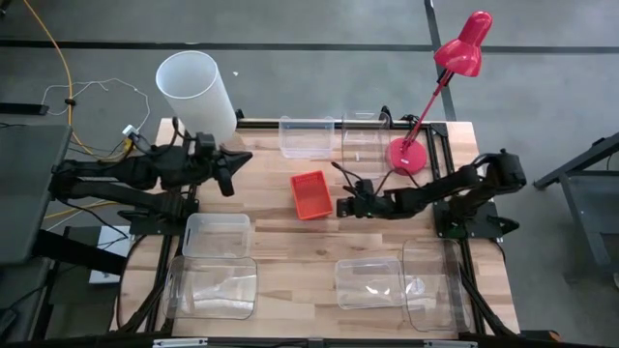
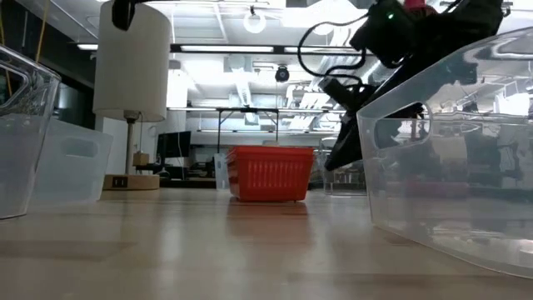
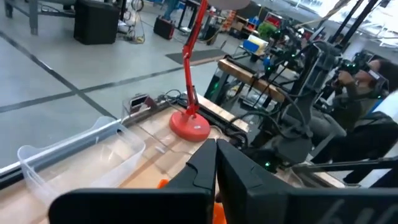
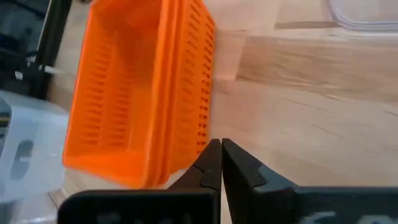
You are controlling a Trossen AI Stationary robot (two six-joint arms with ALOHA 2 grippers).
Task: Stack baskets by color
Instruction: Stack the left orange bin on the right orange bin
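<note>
the pale wooden bench carries the baskets still spread out, so by my reading the sorting is largely undone for the clear ones. going from the biggest down: a tall clear see-through plastic bin stands at the near right corner, touching or just beside a shallower clear bin to its left; whether one overlaps the other i cannot tell. at the near left a large clear rectangular bin sits with a smaller clear bin just behind it, apparently touching. two more clear bins, a wide clear bin and a narrower clear bin, stand side by side at the far edge, well apart from the rest. none of these looks nested in another

the small bright-orange rectangular plastic basket sits alone near the middle of the bench; the right wrist view shows doubled rims, so it may already be a nested orange stack, though i cannot count the layers

the right hand hangs low just beside the orange basket, fingers pressed together and empty. the left hand is raised over the far left of the bench, also closed on nothing

what seems left: gathering the clear bins into one stack
</note>
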